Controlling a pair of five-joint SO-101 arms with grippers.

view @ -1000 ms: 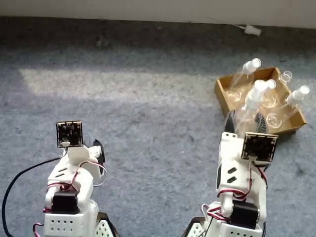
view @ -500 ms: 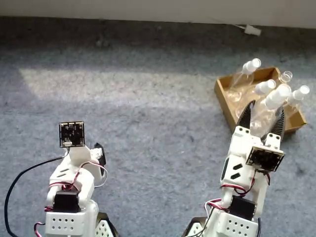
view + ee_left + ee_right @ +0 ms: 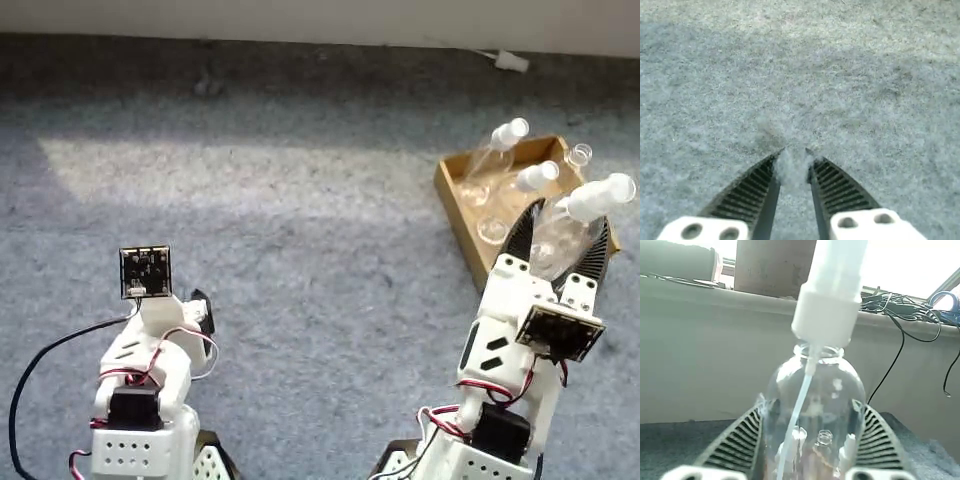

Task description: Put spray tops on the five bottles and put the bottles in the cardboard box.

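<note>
Nothing readable here tbh: no lettering or numbers I can make out on the bottle [image 3: 810, 390], the cardboard box [image 3: 455, 212] or the camera board [image 3: 146, 271].

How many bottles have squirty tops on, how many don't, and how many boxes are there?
Bottles with spray tops: 4 (three in the box, plus the held bottle in the right gripper)
Bottle without a top: 1
Cardboard box: 1
Total: 6
One of the bottles in the box is hiding behind the held one.
</note>
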